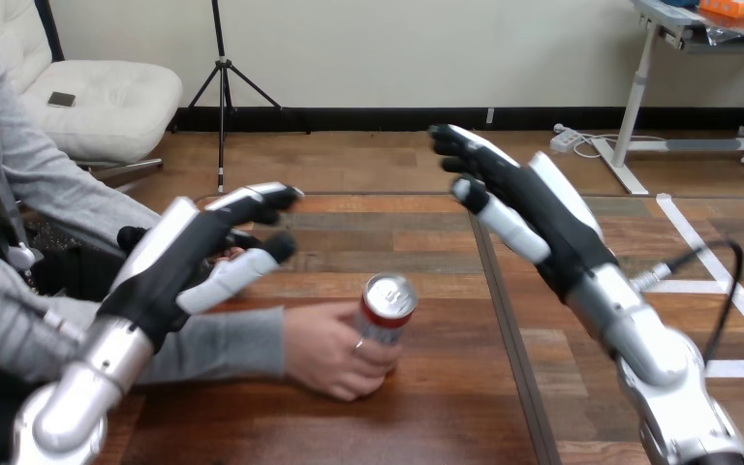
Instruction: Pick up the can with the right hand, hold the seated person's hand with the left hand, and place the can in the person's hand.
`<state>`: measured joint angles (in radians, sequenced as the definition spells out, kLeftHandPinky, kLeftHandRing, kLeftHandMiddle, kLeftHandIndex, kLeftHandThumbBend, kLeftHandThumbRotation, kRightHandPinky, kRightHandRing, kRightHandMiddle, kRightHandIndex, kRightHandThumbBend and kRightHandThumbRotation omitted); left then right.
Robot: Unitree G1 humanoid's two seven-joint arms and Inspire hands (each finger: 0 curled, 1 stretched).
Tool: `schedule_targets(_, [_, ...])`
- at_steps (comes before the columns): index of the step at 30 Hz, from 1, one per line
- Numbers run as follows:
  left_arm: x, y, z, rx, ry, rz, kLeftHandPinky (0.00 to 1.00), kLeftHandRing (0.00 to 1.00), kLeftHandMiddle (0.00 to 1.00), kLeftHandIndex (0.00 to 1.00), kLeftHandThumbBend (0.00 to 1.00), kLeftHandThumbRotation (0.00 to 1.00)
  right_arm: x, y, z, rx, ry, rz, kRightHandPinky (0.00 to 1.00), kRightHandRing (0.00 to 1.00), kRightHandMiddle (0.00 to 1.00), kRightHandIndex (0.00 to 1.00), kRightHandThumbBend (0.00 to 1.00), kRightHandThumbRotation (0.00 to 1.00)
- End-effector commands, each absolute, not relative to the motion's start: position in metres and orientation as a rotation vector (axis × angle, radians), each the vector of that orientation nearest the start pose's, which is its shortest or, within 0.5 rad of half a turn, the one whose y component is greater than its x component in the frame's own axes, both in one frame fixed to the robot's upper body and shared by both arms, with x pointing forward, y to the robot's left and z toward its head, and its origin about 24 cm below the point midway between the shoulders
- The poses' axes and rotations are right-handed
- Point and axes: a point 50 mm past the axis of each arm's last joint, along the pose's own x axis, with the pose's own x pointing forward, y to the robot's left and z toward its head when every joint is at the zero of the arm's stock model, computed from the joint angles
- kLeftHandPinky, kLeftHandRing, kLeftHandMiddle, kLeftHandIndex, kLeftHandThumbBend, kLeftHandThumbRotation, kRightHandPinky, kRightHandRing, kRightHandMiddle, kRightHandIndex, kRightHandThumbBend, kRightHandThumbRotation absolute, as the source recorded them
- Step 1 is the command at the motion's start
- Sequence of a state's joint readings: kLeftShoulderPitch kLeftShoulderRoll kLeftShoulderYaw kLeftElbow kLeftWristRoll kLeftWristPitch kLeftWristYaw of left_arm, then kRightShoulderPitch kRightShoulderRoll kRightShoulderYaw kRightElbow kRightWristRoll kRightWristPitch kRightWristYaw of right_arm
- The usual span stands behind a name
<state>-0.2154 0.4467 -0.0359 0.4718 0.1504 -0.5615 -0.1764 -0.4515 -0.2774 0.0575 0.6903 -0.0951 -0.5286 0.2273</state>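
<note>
Can [386,308] upright mid-desk [426,417], clasped from seven o'clock by person's hand [334,354]. Right hand [542,218] hovering at two o'clock, fingers spread, empty. Left hand [179,262] at ten o'clock, fingers loosely open. Probably light, thin-walled, slick: worth gripping mid-body, gently.
</note>
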Motion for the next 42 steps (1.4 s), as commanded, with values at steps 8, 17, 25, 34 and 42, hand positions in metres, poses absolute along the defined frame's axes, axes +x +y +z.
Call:
schedule_targets(8, [0.272,0.227,0.042,0.467,-0.283,-0.086,0.75,0.88,0.89,0.87,0.94,1.0,0.313,-0.179,0.06,-0.306,-0.279,0.298,0.88,0.93,0.93,0.93,1.0,1.0])
schedule_targets(17, [0.26,0.229,0.029,0.417,-0.282,-0.044,0.89,0.94,0.92,0.89,0.85,1.0,0.303,-0.182,0.046,-0.243,-0.247,0.277,0.89,0.93,0.93,0.94,1.0,1.0])
schedule_targets(25, [0.248,0.229,0.016,0.361,-0.265,-0.041,0.91,0.92,0.91,0.88,0.7,1.0,0.293,-0.183,0.033,-0.169,-0.226,0.262,0.89,0.93,0.93,0.94,1.0,1.0])
schedule_targets(34, [0.236,0.229,0.005,0.344,-0.228,-0.079,0.87,0.9,0.9,0.87,0.64,0.99,0.281,-0.183,0.023,-0.126,-0.198,0.266,0.89,0.92,0.93,0.93,1.0,1.0])
schedule_targets(42, [0.227,0.226,0.002,0.308,-0.215,-0.09,0.88,0.91,0.9,0.88,0.59,0.96,0.274,-0.186,0.017,-0.119,-0.171,0.271,0.9,0.93,0.93,0.94,1.0,1.0])
